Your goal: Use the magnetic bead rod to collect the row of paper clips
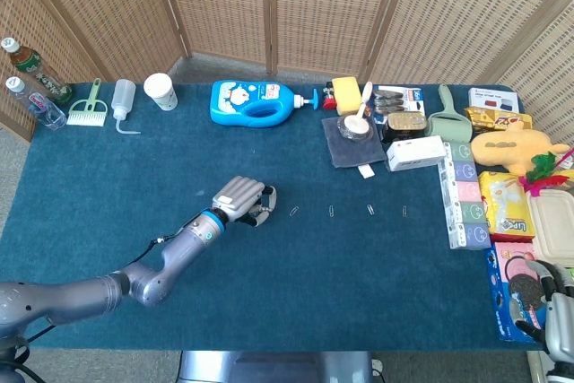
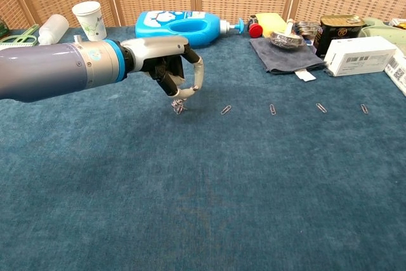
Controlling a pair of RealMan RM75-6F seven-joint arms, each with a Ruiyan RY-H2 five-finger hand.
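Head view: your left robot hand (image 1: pixel 244 200) sits centre-left on the blue counter (image 1: pixel 108 186), fingers curled around the rod; remaining paper clips (image 1: pixel 332 212) run rightward. Your right robot hand (image 1: pixel 552 311), bottom right, is unclear.

Chest view: the magnetic bead rod (image 2: pixel 179 98) dangles clips; the white box's (image 2: pixel 359 54) barcode label is unreadable.
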